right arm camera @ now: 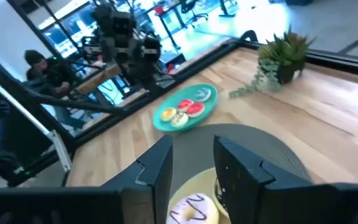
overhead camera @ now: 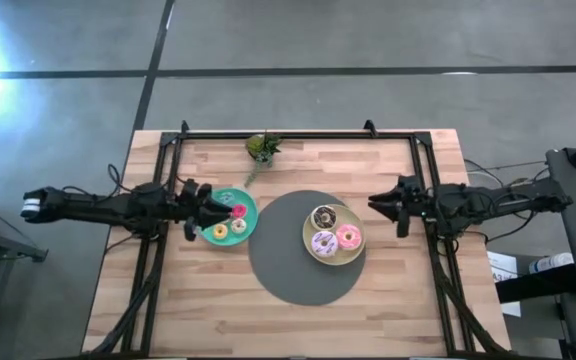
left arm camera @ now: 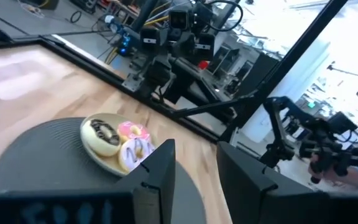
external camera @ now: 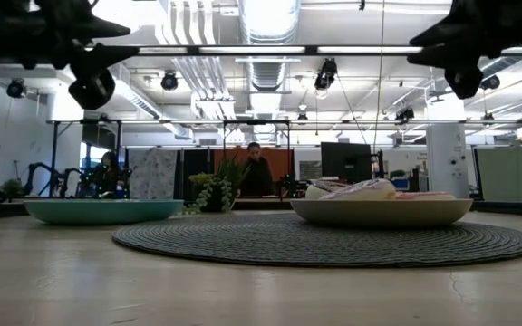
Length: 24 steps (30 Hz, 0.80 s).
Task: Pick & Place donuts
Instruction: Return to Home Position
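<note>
The pale-yellow plate (overhead camera: 310,245) rests on a round grey mat (overhead camera: 288,275) and carries three larger donuts: brown-and-white (overhead camera: 325,216), lilac (overhead camera: 324,241) and pink (overhead camera: 348,236). The teal plate (overhead camera: 248,203) carries tinier donuts: pink (overhead camera: 238,211), yellow (overhead camera: 219,232) and a pale one (overhead camera: 237,226). My left gripper (overhead camera: 206,210) (left arm camera: 194,168) hovers open above the teal plate's left edge, well off the table (external camera: 89,54). My right gripper (overhead camera: 380,205) (right arm camera: 194,162) is open too. It is raised (external camera: 460,54) to the right of the pale-yellow plate.
A small green plant (overhead camera: 262,147) stands near the table's far edge, behind the teal plate. A black frame (overhead camera: 298,133) runs along the far edge and both sides. Bare wood lies toward the near edge (overhead camera: 288,330). People are in the room behind the table (external camera: 256,167).
</note>
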{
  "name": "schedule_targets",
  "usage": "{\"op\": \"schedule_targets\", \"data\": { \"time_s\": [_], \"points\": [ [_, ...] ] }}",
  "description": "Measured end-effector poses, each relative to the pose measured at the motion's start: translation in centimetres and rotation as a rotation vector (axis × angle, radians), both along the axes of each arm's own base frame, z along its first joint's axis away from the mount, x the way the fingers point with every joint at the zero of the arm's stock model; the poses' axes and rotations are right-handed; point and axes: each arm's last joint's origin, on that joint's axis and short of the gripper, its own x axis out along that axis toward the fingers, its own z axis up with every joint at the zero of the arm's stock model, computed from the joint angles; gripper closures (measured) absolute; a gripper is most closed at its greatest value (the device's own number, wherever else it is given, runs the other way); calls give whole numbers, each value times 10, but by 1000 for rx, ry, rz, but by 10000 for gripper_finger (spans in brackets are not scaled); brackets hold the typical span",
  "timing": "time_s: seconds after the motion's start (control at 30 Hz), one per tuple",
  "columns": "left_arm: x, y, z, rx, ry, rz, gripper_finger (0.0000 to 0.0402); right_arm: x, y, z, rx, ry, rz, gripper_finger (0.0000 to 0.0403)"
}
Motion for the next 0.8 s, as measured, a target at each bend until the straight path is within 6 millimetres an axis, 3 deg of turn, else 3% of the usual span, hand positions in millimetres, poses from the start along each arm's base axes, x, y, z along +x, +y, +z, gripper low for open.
{"op": "schedule_targets", "data": {
  "time_s": [0.3, 0.5, 0.67, 0.8],
  "points": [
    [-25, 2, -5, 109, -27, 83, 310, 0, -2, -18, 33, 44, -101, 291],
    [-31, 2, -26, 107, -62, 68, 310, 0, -2, -22, 68, 41, -113, 295],
    [-33, 1, -34, 107, -175, 46, 310, 0, -2, -22, 56, 42, -110, 301],
    [-35, 1, -37, 127, -170, 49, 310, 1, -2, -22, 38, 49, -104, 305]
  ]
}}
